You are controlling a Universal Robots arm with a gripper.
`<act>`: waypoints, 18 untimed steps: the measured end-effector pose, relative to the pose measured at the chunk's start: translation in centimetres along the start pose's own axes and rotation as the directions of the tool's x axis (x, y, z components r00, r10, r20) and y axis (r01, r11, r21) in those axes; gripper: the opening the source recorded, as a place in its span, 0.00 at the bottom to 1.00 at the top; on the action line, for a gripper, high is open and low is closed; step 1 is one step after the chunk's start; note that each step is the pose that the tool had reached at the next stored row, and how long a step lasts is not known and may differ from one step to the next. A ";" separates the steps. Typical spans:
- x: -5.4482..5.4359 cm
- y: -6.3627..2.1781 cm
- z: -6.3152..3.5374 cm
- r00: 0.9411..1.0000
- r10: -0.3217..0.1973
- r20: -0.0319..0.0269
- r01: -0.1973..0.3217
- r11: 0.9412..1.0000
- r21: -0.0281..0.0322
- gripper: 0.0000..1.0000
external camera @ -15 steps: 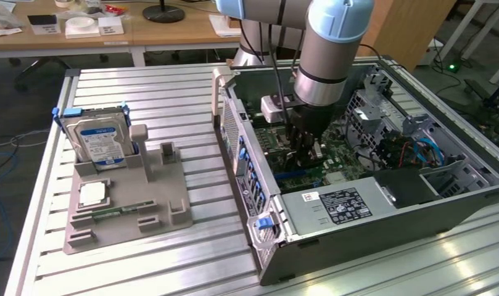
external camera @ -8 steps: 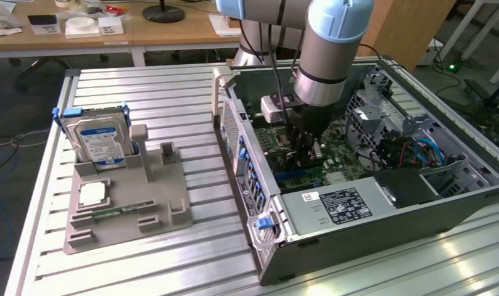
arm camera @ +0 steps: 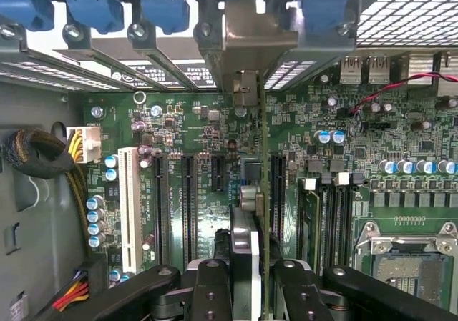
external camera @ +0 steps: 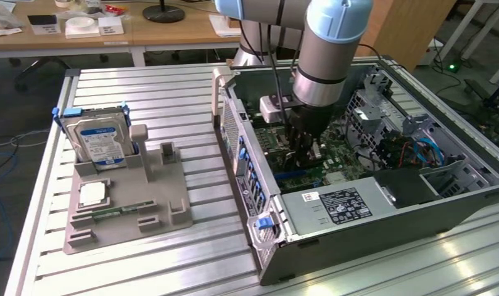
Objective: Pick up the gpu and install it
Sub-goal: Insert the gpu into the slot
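Gpu (arm camera: 248, 192) looks thin, stiff and fragile; I have the gripper (arm camera: 247, 282) clamped narrowly on its upper edge, I think, inside the case (external camera: 381, 209), mid-frame in the exterior view.

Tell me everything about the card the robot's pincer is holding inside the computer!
The card is seen edge-on: a thin green board with a black block on one face and a silver metal plate at its end. It stands on edge over the long slots of the big green board inside the open computer. The pincer squeezes it from both sides.
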State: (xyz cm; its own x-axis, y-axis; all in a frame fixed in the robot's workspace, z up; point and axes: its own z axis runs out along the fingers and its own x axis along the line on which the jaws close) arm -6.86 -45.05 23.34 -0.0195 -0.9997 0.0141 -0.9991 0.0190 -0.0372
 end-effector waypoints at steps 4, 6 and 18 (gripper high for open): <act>0.0 0.01 0.12 1.000 0.000 0.000 0.000 1.000 0.000 0.28; 0.0 0.01 0.14 1.000 0.000 0.000 0.000 1.000 0.000 0.28; 0.0 -0.09 0.14 1.000 0.000 0.000 0.000 1.000 0.000 0.28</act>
State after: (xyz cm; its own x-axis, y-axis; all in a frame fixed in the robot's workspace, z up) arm -6.76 -45.03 23.21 -0.0199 -0.9997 0.0142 -0.9991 0.0194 -0.0373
